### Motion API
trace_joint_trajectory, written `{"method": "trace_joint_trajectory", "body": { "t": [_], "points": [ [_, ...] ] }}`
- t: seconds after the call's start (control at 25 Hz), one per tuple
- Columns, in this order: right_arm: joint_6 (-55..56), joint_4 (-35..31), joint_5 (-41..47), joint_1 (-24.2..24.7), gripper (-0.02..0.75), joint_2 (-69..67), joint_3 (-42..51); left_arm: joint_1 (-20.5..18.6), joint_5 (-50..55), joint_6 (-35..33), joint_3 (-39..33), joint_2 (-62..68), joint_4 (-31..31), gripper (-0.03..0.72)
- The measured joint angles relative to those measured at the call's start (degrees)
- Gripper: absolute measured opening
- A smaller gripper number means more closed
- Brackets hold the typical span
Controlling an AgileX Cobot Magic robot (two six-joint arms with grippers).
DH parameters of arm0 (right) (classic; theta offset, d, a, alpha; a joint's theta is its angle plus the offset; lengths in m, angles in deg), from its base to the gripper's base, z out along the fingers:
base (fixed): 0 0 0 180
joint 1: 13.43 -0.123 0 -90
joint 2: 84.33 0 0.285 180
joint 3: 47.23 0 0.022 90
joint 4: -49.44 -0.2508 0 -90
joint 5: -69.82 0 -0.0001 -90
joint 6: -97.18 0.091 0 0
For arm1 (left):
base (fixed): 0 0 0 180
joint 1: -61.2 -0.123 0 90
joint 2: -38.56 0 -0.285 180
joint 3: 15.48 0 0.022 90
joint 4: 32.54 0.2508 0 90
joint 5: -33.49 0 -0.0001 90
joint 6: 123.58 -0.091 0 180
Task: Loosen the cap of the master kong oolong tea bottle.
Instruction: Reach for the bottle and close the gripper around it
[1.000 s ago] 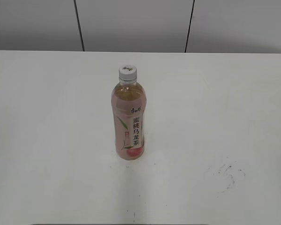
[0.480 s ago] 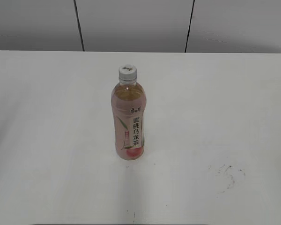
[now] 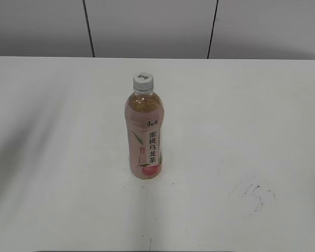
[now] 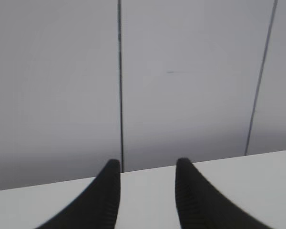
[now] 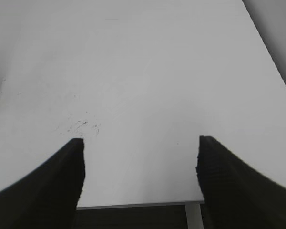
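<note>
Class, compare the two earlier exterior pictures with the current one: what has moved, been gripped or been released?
Nothing was gripped or released. A soft shadow has spread over the table's left side, and a dark sliver shows at the left edge. The bottle stands upright in the same spot, cap on.

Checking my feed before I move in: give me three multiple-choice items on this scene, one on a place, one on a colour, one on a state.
1. Where is the bottle?
A. near the table's middle
B. at its right edge
C. in a gripper

2. What colour is the cap?
A. red
B. white
C. green

3. How do the grippers stand?
A. both open, empty
B. left shut on the cap
C. right shut on the bottle

Answers:
1 A, it stands upright on the table, far from the edges.
2 B, white with a small dark mark on top.
3 A, the left gripper and right gripper show only gaps between their fingers.
</note>
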Motion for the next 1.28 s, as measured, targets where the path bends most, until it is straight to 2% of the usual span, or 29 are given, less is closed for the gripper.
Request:
{"method": "trace_joint_trajectory", "body": {
  "t": [0.16, 0.32, 0.4, 0.64, 1.0, 1.28],
  "points": [
    [0.0, 0.0, 0.0, 0.0, 0.554, 0.0, 0.0, 5.0, -8.8, 2.4, -0.1, 10.7, 2.5, 0.239],
    [0.0, 0.0, 0.0, 0.0, 0.554, 0.0, 0.0, 6.0, -18.3, 7.4, -3.1, 19.0, 6.7, 0.244],
    [0.0, 0.0, 0.0, 0.0, 0.554, 0.0, 0.0, 6.0, -24.5, 8.3, -5.5, 21.9, 9.5, 0.269],
    [0.0, 0.0, 0.0, 0.0, 0.554, 0.0, 0.0, 6.1, -32.2, 8.8, -8.0, 29.6, 27.8, 0.419],
    [0.0, 0.0, -0.1, 0.0, 0.554, 0.0, 0.0, 6.6, -37.1, 9.2, -8.0, 37.8, 33.8, 0.581],
    [0.0, 0.0, -0.1, 0.0, 0.554, 0.0, 0.0, 6.9, -37.2, 9.3, -6.5, 45.7, 36.0, 0.592]
  ]
}}
